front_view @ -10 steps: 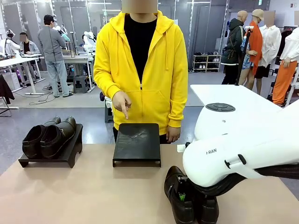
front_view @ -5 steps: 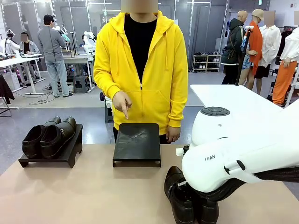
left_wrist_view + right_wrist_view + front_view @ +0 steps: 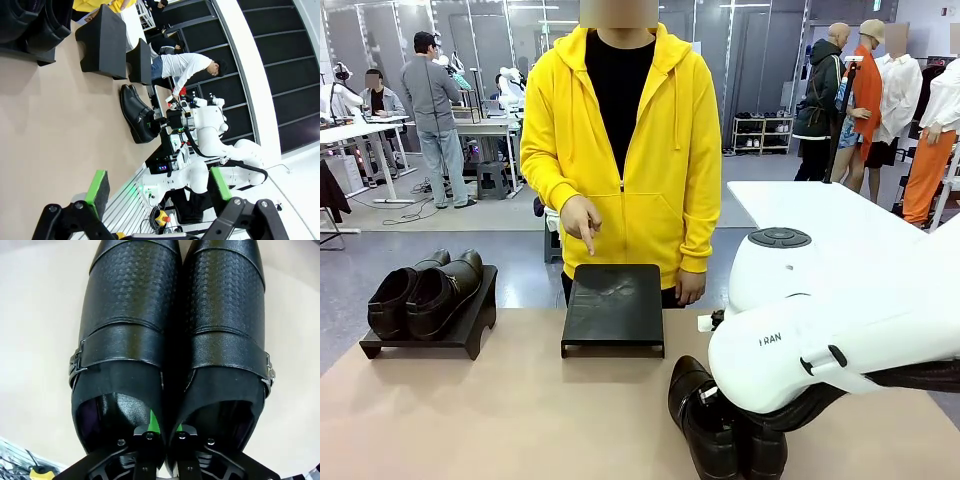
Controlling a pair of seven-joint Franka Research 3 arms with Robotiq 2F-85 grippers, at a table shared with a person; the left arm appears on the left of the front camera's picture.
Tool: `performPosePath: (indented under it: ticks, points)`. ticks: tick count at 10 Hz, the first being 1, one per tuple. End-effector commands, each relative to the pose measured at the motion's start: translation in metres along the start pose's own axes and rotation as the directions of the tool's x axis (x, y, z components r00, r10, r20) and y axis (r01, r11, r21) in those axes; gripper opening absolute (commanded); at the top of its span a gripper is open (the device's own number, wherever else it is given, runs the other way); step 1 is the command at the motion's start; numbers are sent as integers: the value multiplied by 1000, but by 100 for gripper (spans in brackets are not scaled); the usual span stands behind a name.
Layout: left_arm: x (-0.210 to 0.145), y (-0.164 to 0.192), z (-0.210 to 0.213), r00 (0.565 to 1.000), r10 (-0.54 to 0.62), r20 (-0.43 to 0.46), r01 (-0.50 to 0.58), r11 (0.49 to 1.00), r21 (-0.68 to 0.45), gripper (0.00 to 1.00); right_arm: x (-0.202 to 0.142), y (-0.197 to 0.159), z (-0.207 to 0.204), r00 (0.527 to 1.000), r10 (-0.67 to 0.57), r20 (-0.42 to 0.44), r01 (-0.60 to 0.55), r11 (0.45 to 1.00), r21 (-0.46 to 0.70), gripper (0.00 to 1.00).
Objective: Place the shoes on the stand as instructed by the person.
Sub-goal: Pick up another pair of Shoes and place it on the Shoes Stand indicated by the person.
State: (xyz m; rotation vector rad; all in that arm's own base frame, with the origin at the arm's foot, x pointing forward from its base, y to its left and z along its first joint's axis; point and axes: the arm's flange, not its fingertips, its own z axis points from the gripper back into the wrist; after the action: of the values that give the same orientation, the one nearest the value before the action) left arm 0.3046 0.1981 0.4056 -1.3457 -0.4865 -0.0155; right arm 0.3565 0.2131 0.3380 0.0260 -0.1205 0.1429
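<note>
Beige table (image 3: pixel 470 420), far rack (image 3: pixel 764 133), perhaps metal

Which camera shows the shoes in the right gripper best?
The right wrist view: both shoes close up, from above, with the right gripper pinching their inner walls together. In the front view the right arm partly covers them; the left wrist view shows them small, far off.

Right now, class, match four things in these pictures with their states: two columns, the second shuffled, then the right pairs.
1. glossy black leather shoe pair at far left
2. buckled black leather shoe pair nearest the robot
3. flat black middle stand
4. left gripper

A. jaws open, holding nothing
B. pointed at by the person's hand
C. sitting on the black left stand
D. on the tan table, right gripper shut on it

Pairs: 1-C, 2-D, 3-B, 4-A
</note>
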Motion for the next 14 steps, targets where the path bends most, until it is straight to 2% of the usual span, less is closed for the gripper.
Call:
performPosePath:
  ticks: [1,5,7,9,10,14]
  points:
    - [-1,-1,-1,1000,-18,5,18,1000,-20,100,-21,2,26,999,-26,40,26,1000,-3,0]
    - [-1,-1,-1,1000,-18,5,18,1000,-20,100,-7,-5,124,997,-5,71,1,998,60,0]
    - [-1,-1,-1,1000,-18,5,18,1000,-20,100,1,-2,149,994,11,110,-17,998,59,0]
    - [-1,-1,-1,1000,-18,5,18,1000,-20,100,-1,0,160,990,27,141,-39,996,82,0]
    - [-1,-1,-1,1000,-18,5,18,1000,-20,100,-4,1,153,994,-8,108,2,998,55,0]
    - [-1,-1,-1,1000,-18,5,18,1000,-20,100,-4,1,153,994,-8,108,2,998,55,0]
